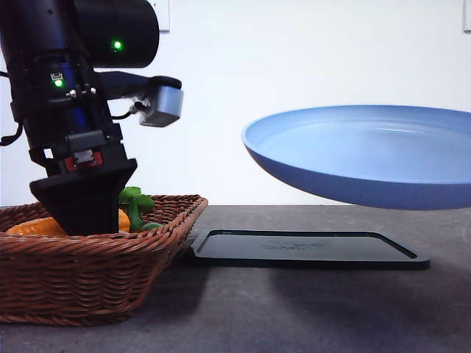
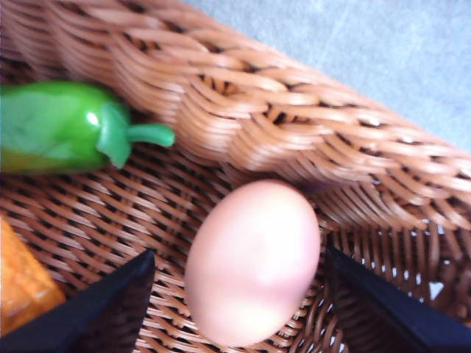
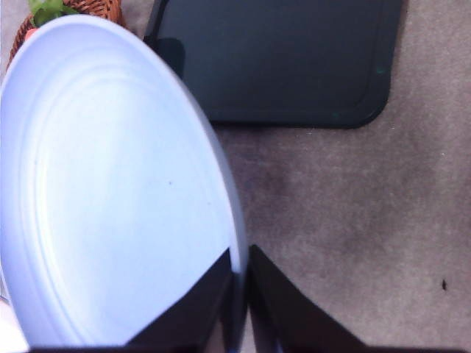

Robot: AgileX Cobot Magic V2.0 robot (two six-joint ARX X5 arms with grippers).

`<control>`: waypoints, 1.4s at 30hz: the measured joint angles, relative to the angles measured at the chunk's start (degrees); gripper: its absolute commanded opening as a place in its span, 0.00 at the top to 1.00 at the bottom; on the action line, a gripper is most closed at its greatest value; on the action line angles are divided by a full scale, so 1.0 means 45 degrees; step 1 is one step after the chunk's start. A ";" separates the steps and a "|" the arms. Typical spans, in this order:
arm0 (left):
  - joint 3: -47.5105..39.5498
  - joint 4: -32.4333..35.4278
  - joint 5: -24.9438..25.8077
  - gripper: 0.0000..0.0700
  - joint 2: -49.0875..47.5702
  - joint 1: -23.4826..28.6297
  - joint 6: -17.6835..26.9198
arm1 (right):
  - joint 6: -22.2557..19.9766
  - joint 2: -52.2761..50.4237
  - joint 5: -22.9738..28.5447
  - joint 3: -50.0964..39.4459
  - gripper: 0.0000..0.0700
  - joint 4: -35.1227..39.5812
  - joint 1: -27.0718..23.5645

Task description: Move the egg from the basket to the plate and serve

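Note:
A pinkish-brown egg [image 2: 252, 261] lies on the woven floor of the wicker basket [image 2: 280, 125], close to one wall. My left gripper [image 2: 239, 301] is open, one dark finger on each side of the egg with gaps between. In the front view the left arm reaches down into the basket [image 1: 88, 272] at the left. The light-blue plate [image 1: 368, 158] hangs tilted in the air at the right, above the table. My right gripper [image 3: 241, 294] is shut on the plate's rim [image 3: 234, 243].
A flat black tray [image 1: 309, 248] lies on the grey table under the plate, beside the basket. In the basket are a green pepper [image 2: 66, 125] and an orange vegetable [image 2: 22, 283]. Grey tabletop [image 3: 353, 220] stretches beyond the tray.

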 measured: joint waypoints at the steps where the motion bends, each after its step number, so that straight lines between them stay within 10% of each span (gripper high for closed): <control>1: 0.0000 0.0000 0.0000 0.34 0.0028 -0.0003 0.0000 | 0.0001 0.0000 0.0000 0.0000 1.00 0.0000 0.0000; 10: 0.0000 -0.0010 0.0002 0.62 0.0045 -0.0003 0.0029 | 0.0003 0.0000 0.0000 0.0000 1.00 0.0000 0.0000; 30: 0.4168 -0.3909 0.0075 0.62 0.0065 -0.0005 -0.1064 | 0.0003 0.0031 0.0000 0.0000 1.00 -0.0100 0.0000; 42: 0.6115 -0.1459 0.4981 0.62 0.0092 -0.1181 -0.3621 | 0.0003 0.1064 -0.0005 0.0000 1.00 -0.0423 0.0000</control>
